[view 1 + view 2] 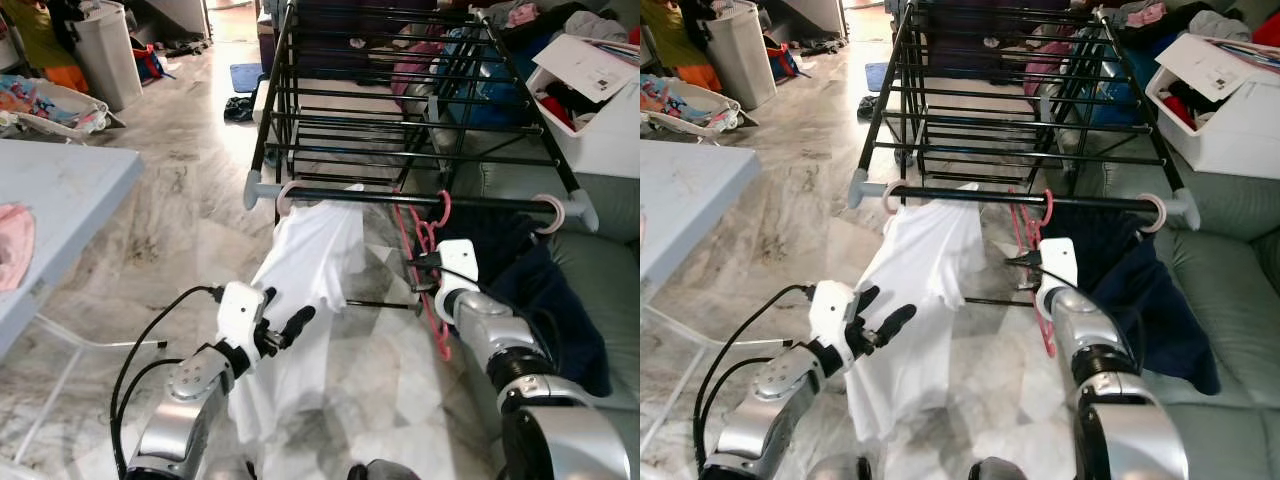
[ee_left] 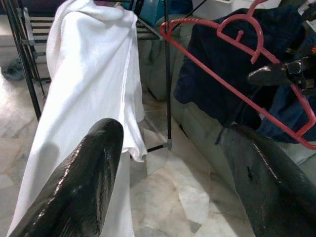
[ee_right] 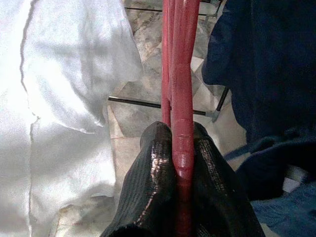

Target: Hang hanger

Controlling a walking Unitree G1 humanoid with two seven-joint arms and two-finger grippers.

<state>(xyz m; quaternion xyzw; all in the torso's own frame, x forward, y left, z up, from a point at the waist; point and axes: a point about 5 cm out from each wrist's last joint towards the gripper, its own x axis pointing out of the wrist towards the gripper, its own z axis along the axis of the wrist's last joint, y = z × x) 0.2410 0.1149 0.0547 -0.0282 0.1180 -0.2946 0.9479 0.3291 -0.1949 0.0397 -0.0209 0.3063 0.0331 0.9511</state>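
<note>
Now the right gripper [image 3: 181, 163] clamps the red hanger [image 1: 430, 262], hooked over the drying rack's front bar [image 1: 400, 197], while the left gripper [image 1: 283, 318] hovers spread beside the white shirt [image 1: 310, 270].

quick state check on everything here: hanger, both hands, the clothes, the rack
red hanger: hook over the rack's front bar, pinched by the right hand
right hand: shut on the hanger
left hand: open, holding nothing
white shirt: hanging from the bar
dark garment: hanging from the bar
drying rack: unfolded, standing
</note>
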